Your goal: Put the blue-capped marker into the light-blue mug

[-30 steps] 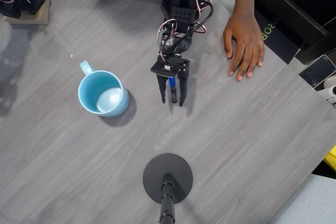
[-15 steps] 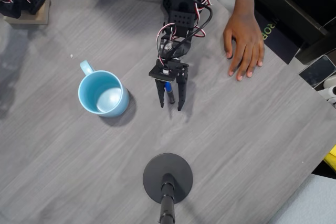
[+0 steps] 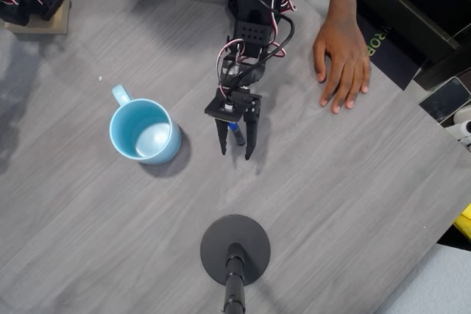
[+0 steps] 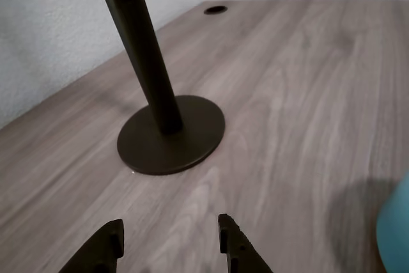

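The light-blue mug (image 3: pixel 145 131) stands upright on the grey table, handle pointing to the upper left; its edge also shows at the right border of the wrist view as the mug (image 4: pixel 396 234). The blue-capped marker (image 3: pixel 235 131) lies between the two black fingers of my gripper (image 3: pixel 235 148), right of the mug in the overhead view. Only a short blue and black stretch of the marker shows below the gripper's body. The fingers stand apart on either side of it. In the wrist view the fingertips (image 4: pixel 233 238) are parted over bare table, with the marker hidden.
A black round stand base (image 3: pixel 235 249) with its pole sits at the front of the table; in the wrist view the stand base (image 4: pixel 171 135) lies straight ahead of the fingers. A person's hand (image 3: pixel 341 60) rests flat at the upper right. A wooden block (image 3: pixel 40 12) occupies the back left corner.
My gripper has shifted a little left and toward the front of the table, so less of the marker shows between its fingers. Mug and hand have not moved.
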